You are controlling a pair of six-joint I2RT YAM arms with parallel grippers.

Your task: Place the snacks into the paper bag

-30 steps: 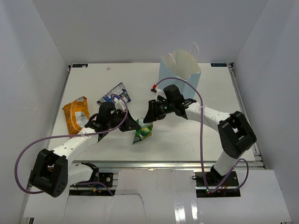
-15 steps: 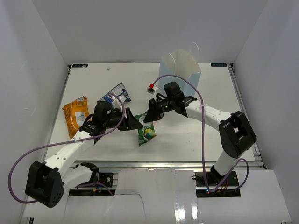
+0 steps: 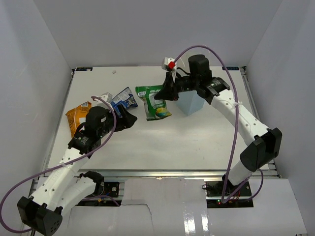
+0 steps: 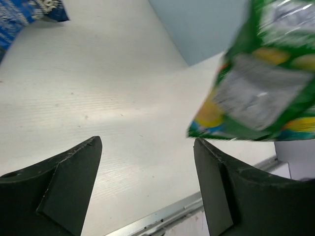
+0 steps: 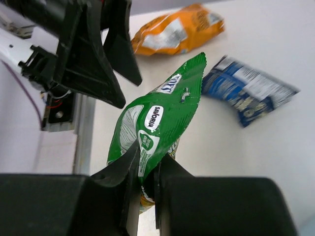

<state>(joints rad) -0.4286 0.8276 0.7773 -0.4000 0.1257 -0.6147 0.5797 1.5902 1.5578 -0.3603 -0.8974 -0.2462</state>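
One corner pinch, right gripper (image 5: 146,178) on green packet (image 3: 156,104); could slip or snag the paper bag (image 3: 190,105) rim, left gripper (image 4: 147,142) spread empty

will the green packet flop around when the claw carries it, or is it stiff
Probably floppy: the green packet hangs creased from the right claw, pinched at one edge. Likely light, since that thin pinch holds it whole. Its glossy film may be slippery.
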